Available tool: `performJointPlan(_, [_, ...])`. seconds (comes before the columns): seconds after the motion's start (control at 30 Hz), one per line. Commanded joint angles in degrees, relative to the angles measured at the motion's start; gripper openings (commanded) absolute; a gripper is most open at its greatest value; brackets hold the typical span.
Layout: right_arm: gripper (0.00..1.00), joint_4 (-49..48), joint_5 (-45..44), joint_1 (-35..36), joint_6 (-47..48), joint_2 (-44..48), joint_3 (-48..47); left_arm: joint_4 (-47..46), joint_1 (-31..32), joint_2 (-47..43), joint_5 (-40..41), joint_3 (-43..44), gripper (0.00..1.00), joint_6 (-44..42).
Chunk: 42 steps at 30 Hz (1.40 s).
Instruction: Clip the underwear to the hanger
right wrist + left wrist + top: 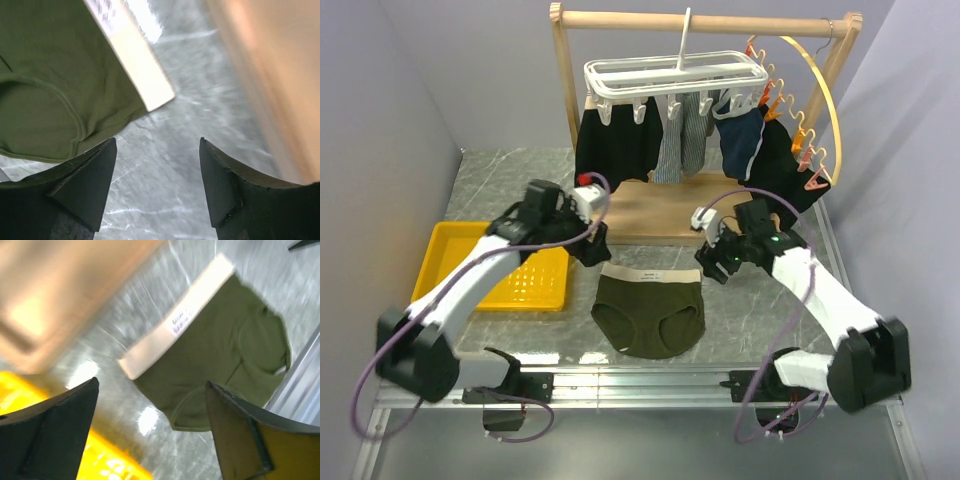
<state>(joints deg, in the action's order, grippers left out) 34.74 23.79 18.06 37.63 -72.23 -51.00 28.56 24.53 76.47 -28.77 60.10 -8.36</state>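
Note:
The underwear (650, 312), olive-green briefs with a beige waistband, lies flat on the marble table between the two arms. It also shows in the left wrist view (220, 355) and the right wrist view (55, 85). The white grid hanger (675, 78) hangs from the wooden rail at the back, its clips holding other garments. My left gripper (592, 250) is open and empty, just above the waistband's left end (152, 385). My right gripper (712, 262) is open and empty, just right of the waistband's right end (157, 145).
A yellow tray (450, 262) sits at the left. A wooden rack base (660, 210) stands behind the briefs. Black, striped and navy garments hang from the hanger. A wooden hoop (815, 100) with orange clips hangs at the right.

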Motion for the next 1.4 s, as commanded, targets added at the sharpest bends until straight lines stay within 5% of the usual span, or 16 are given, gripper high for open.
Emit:
performJointPlan(0.0, [0.75,0.7,1.5,-0.9,-4.4,9.6,-4.8,0.3,-2.6,-10.7,-3.9,0.5,0.94,0.0])
performJointPlan(0.2, [0.88,-5.6,1.3,-1.2,-14.8,21.2,-7.4,-0.3,-2.7,-21.3,2.6,3.5,0.99,5.8])
performJointPlan(0.4, [0.92,-8.5,3.4,-1.7,-24.9,20.1,-15.7,-3.2,-4.0,-19.3,5.9,11.2,0.99,17.0])
performJointPlan(0.7, [0.87,-21.5,10.6,-2.2,-36.2,16.8,-22.5,-14.6,-5.3,-11.2,2.8,20.4,0.99,19.6])
performJointPlan(0.97, [0.81,-31.3,10.5,-0.1,-47.1,8.4,-31.3,-44.9,-5.2,-11.9,-5.6,10.0,0.87,23.3])
performJointPlan(1.37, [0.71,-31.6,2.6,8.5,-43.3,1.0,-38.5,-45.9,-5.2,-7.0,-0.2,12.6,0.73,23.5])
